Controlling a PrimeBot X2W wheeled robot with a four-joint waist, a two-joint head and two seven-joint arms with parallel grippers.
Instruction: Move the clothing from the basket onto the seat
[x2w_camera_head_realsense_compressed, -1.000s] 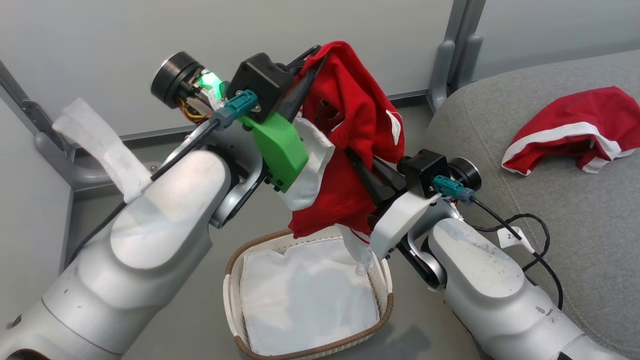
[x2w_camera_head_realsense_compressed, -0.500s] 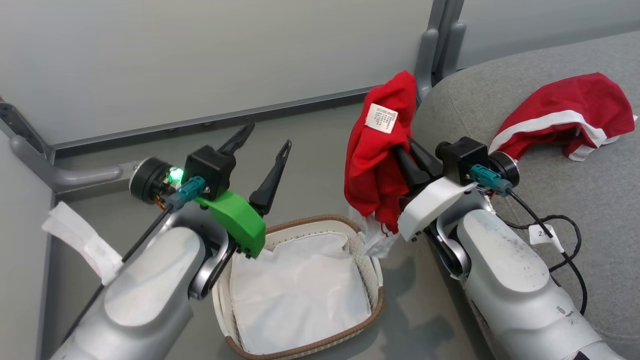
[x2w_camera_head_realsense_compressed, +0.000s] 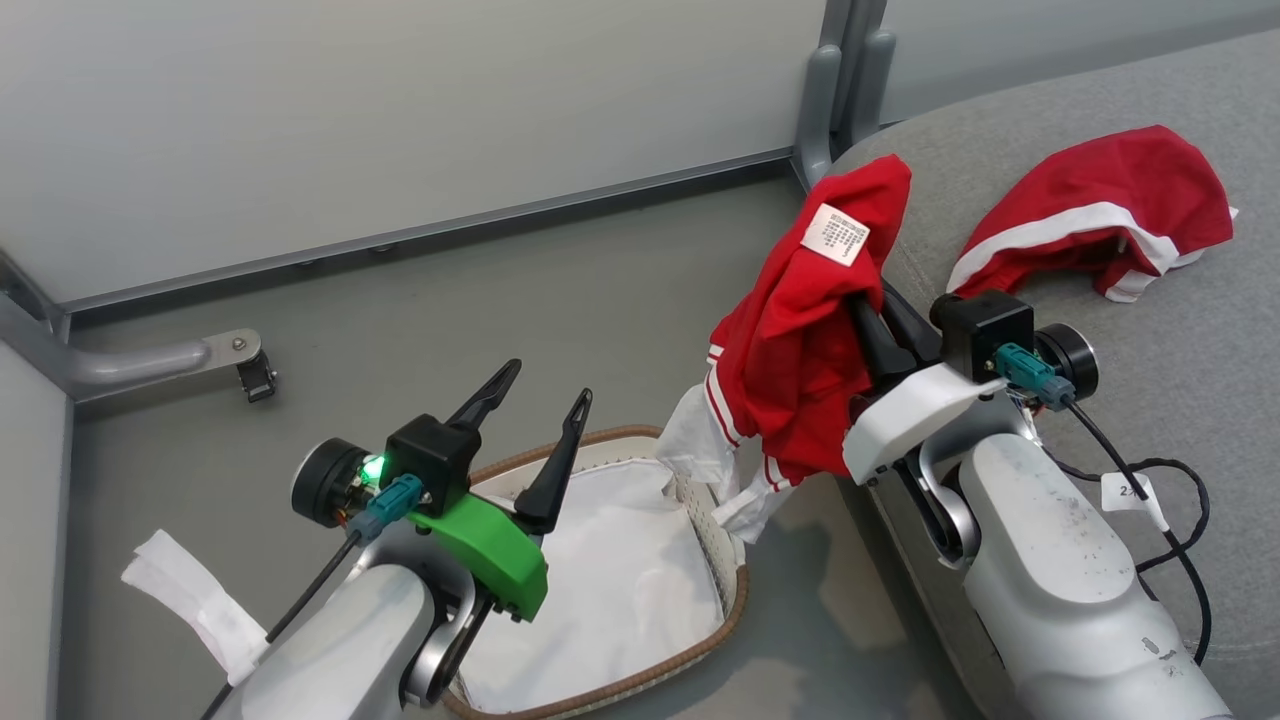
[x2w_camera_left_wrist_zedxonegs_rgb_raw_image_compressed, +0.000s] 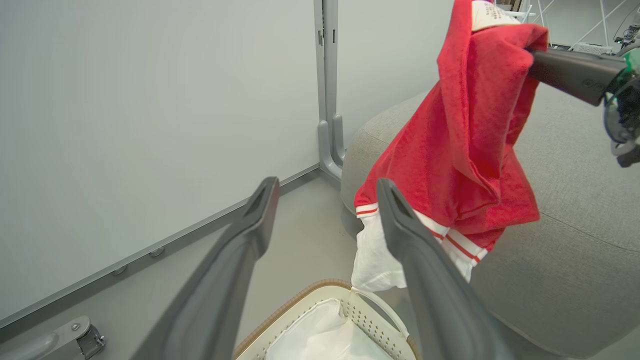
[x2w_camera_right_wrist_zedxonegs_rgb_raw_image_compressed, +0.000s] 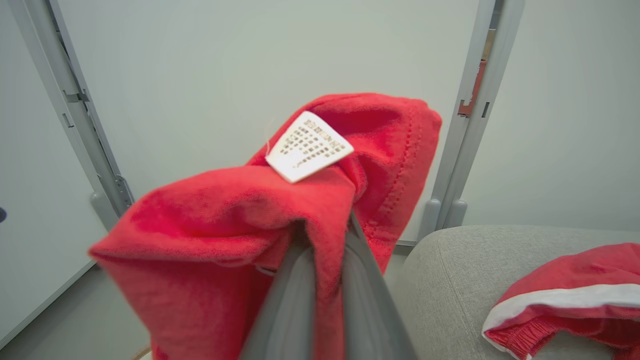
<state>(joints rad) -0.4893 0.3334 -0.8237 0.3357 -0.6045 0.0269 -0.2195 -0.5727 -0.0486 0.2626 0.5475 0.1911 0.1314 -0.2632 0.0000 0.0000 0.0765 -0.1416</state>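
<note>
My right gripper (x2w_camera_head_realsense_compressed: 868, 305) is shut on a red garment (x2w_camera_head_realsense_compressed: 800, 340) with a white label (x2w_camera_head_realsense_compressed: 835, 235). It hangs in the air at the left edge of the grey seat (x2w_camera_head_realsense_compressed: 1200, 400), and its white striped cuffs dangle over the basket's right corner. The right wrist view shows the cloth (x2w_camera_right_wrist_zedxonegs_rgb_raw_image_compressed: 225, 210) bunched around the closed fingers (x2w_camera_right_wrist_zedxonegs_rgb_raw_image_compressed: 300, 285). A second red garment with a white stripe (x2w_camera_head_realsense_compressed: 1090, 215) lies on the seat. My left gripper (x2w_camera_head_realsense_compressed: 548, 382) stands open and empty above the basket (x2w_camera_head_realsense_compressed: 600, 438), which holds a white sheet lining (x2w_camera_head_realsense_compressed: 600, 590).
A pale wall panel and a grey metal post (x2w_camera_head_realsense_compressed: 830, 90) stand behind the floor and seat. A metal bracket (x2w_camera_head_realsense_compressed: 200, 355) sits on the floor at the left. A black cable (x2w_camera_head_realsense_compressed: 1150, 470) trails over the seat beside my right arm.
My left gripper has let go of the red garment and dropped, open, to the basket. My right gripper has carried the garment right, up to the seat's edge. The camera shifted too.
</note>
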